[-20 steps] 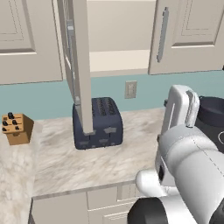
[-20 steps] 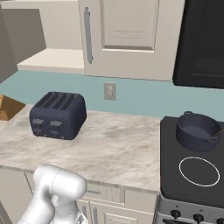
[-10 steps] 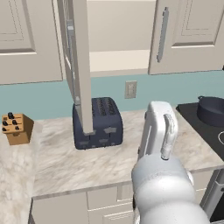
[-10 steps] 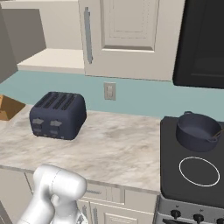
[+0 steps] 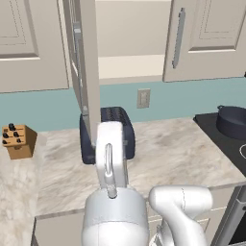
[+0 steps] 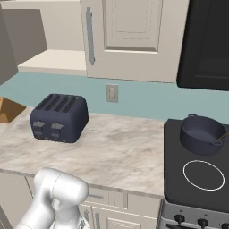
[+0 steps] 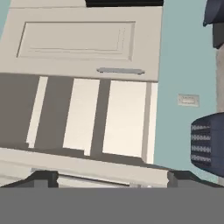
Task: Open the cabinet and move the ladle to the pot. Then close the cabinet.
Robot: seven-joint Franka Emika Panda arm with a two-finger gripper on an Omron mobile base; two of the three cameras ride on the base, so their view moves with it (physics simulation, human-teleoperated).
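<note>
You have the cabinet [image 6: 129,36] with its right door shut and the shelf bare beside it at the left. On the marble surface [image 6: 120,152] the toaster [image 6: 58,118] stands at the left. The pot [image 6: 203,135] sits on the stove [image 6: 197,179], behind a white burner ring [image 6: 204,175].

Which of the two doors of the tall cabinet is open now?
The left door, swung out edge-on above the toaster. The right door is shut flat, its handle facing forward.
</note>
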